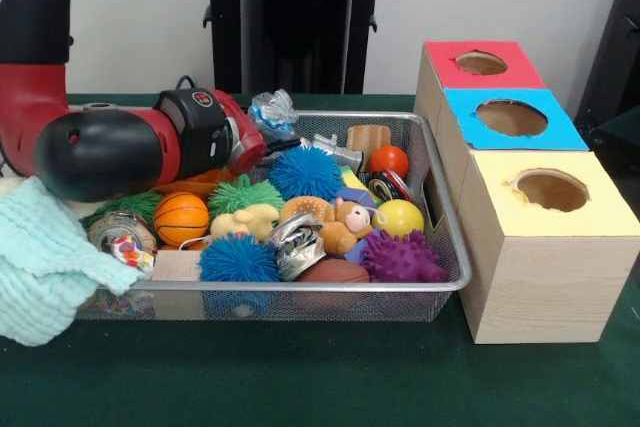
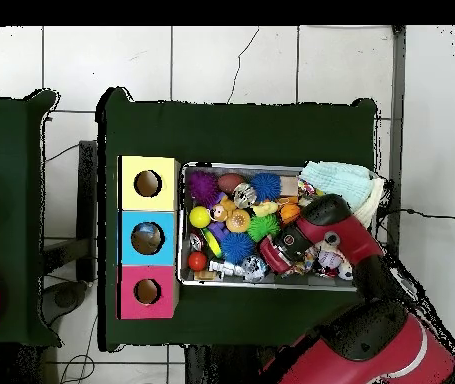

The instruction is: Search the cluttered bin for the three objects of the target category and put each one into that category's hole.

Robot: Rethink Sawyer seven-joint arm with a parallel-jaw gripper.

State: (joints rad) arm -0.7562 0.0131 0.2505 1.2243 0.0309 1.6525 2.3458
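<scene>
The arm (image 1: 150, 142) reaches low across the wire-mesh bin (image 1: 445, 247), its wrist end buried among the toys, so the gripper (image 2: 276, 258) is hidden and whether it is open or closed on anything cannot be told. Just beyond the wrist lie a blue spiky ball (image 1: 305, 172), crumpled clear plastic (image 1: 272, 112) and a green spiky ball (image 1: 243, 194); an orange basketball (image 1: 181, 218) sits beside the arm's black elbow. Farther off are a second blue spiky ball (image 1: 238, 260), a purple spiky ball (image 1: 400, 259), a yellow ball (image 1: 399, 217), a small red-orange ball (image 1: 389, 160), a teddy bear (image 1: 345, 225) and a brown football (image 1: 333, 272) lying with its long axis along the bin's front rim. A pale green cloth (image 1: 45, 262) drapes over the bin's end under the arm. Beside the bin's other end, well apart from the wrist, stands the wooden box row with its red hole (image 1: 481, 63), blue hole (image 1: 511, 117) and yellow hole (image 1: 551, 190). No writing can be read.
</scene>
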